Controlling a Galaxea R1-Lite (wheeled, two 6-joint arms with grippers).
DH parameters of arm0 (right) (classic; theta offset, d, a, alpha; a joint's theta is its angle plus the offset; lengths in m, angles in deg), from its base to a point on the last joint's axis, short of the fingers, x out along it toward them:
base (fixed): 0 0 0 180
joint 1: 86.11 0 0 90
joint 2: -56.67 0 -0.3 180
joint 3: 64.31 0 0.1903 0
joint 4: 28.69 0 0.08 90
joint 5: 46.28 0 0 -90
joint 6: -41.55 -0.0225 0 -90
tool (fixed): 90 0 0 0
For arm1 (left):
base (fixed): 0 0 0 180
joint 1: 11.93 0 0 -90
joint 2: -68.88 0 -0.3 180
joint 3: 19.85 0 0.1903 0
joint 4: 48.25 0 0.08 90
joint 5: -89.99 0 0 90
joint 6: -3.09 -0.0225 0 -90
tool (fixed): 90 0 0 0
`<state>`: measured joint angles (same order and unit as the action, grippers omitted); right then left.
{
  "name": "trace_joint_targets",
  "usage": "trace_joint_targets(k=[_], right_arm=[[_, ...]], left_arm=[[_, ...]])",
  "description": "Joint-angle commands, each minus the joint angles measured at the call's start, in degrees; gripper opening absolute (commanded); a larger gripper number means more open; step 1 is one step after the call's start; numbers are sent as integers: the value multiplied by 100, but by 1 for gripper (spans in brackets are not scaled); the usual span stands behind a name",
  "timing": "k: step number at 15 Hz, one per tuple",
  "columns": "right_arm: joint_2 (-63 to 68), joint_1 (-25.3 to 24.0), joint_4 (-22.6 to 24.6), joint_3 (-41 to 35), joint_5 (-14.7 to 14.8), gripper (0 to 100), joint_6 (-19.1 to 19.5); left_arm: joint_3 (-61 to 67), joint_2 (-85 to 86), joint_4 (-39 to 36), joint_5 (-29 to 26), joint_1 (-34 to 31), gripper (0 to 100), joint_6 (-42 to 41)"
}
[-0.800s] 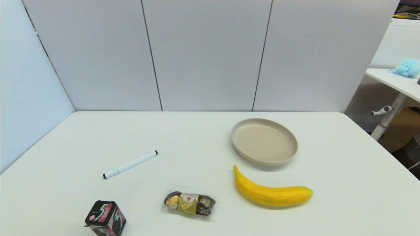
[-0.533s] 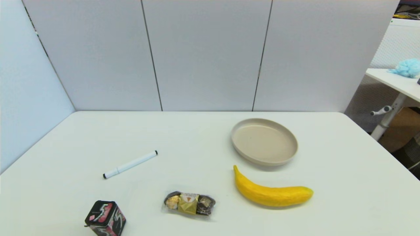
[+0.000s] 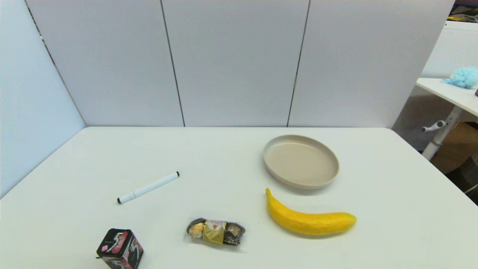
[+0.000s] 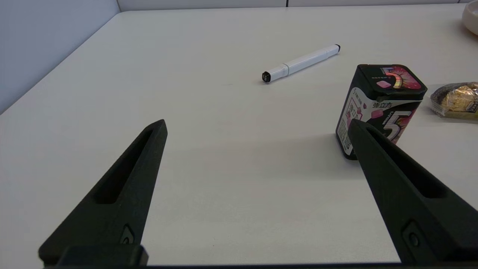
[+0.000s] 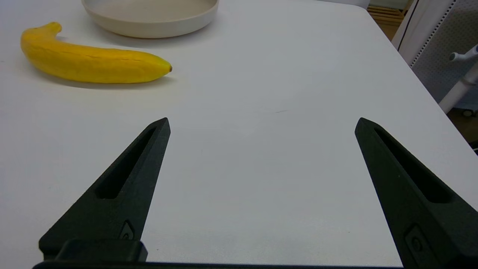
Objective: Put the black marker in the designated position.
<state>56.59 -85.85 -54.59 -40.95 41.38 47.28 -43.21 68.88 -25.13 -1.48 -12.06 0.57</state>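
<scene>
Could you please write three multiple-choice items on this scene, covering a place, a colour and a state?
1. Where does the black marker lie?
A. on the plate
B. on bare table, left of the banana
C. on the gum box

2. What colour is the plate?
A. beige
B. blue
C. black

3. How is the left gripper?
A. shut on the marker
B. shut, empty
C. open, empty

Answers: 1 B, the marker rests on the white table, far from the banana; 2 A, its rim is beige; 3 C, its fingers stand wide apart.
</scene>
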Motion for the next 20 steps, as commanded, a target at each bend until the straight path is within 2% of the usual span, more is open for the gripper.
trace_joint_targets(k=[1, 3, 5, 7, 9, 11, 15, 20], right_arm=[[7, 0, -1, 0, -3, 100, 7], [7, 0, -1, 0, -3, 100, 7], [7, 0, -1, 0, -3, 100, 7], [7, 0, -1, 0, -3, 100, 7], [7, 0, -1, 0, -3, 100, 7], [7, 0, -1, 0, -3, 100, 7], [7, 0, -1, 0, -3, 100, 7], [7, 0, -1, 0, -3, 100, 7]], left_arm=[[0, -9, 7, -2, -4, 100, 6], [-18, -123, 60, 7, -13, 100, 41], [-633, -844, 279, -37, -39, 100, -20], [-1872, -2127, 684, -46, -22, 100, -380], [-3709, -3850, 1299, -46, -4, 100, -820], [-4992, -5300, 1554, -160, 5, 100, -1233], [-6882, -7603, 1817, -907, 75, 100, -1734], [-7638, -9149, 2204, -1856, 295, 100, -1760]])
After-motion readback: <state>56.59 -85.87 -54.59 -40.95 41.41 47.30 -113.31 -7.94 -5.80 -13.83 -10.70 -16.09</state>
